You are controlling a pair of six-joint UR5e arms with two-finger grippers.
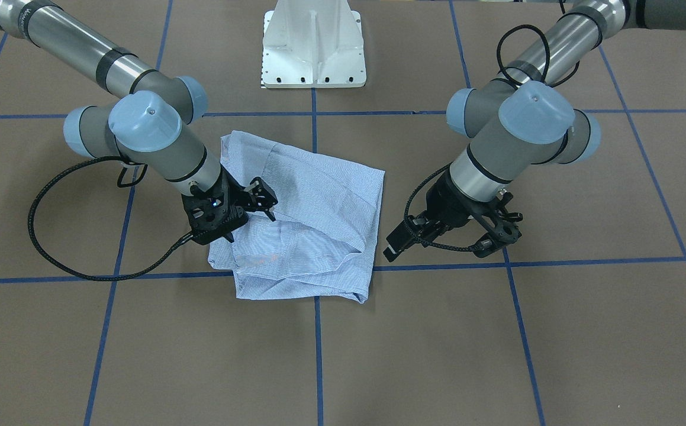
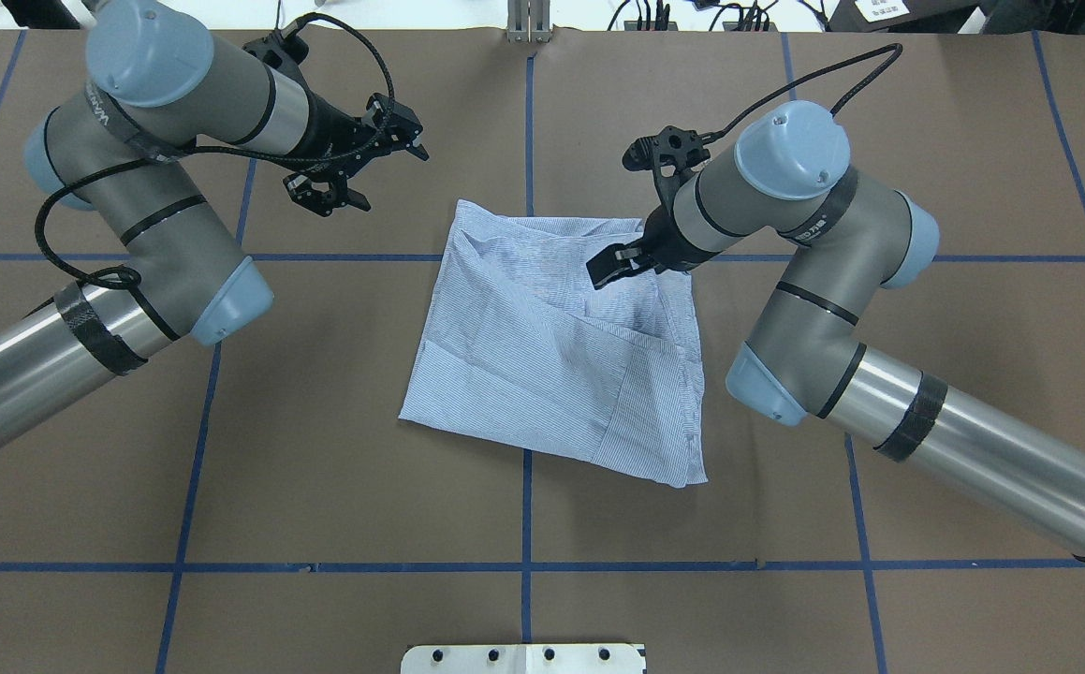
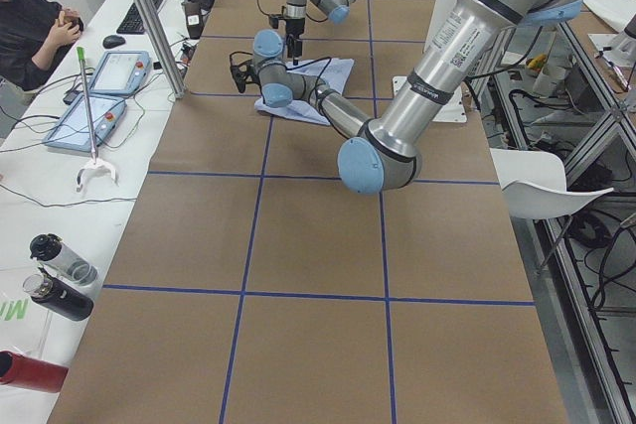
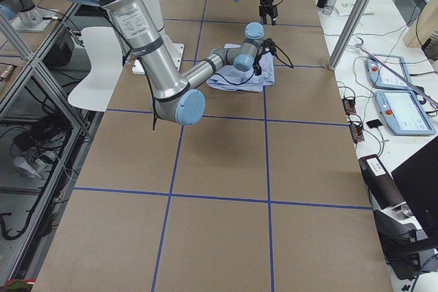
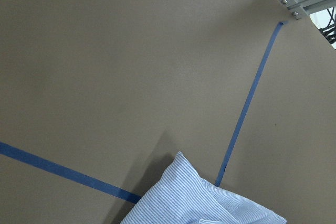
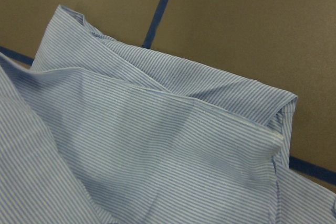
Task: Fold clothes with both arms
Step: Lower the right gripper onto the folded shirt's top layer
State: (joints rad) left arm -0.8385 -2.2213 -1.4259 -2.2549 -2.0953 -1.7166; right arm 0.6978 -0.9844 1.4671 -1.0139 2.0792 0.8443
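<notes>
Light blue striped shirt (image 2: 542, 365) lies folded on brown bench (image 2: 317, 468); right arm (image 2: 785, 234) jaws spread empty over it, left arm (image 2: 158, 215) jaws spread empty, far left.

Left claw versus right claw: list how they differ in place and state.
Place: the left claw hangs over bare table, off the shirt on the robot's left; the right claw is above the shirt itself. State: the left claw's jaws stand wide open; the right claw's are wide open too. Shared: both are black and point down at the table.
</notes>
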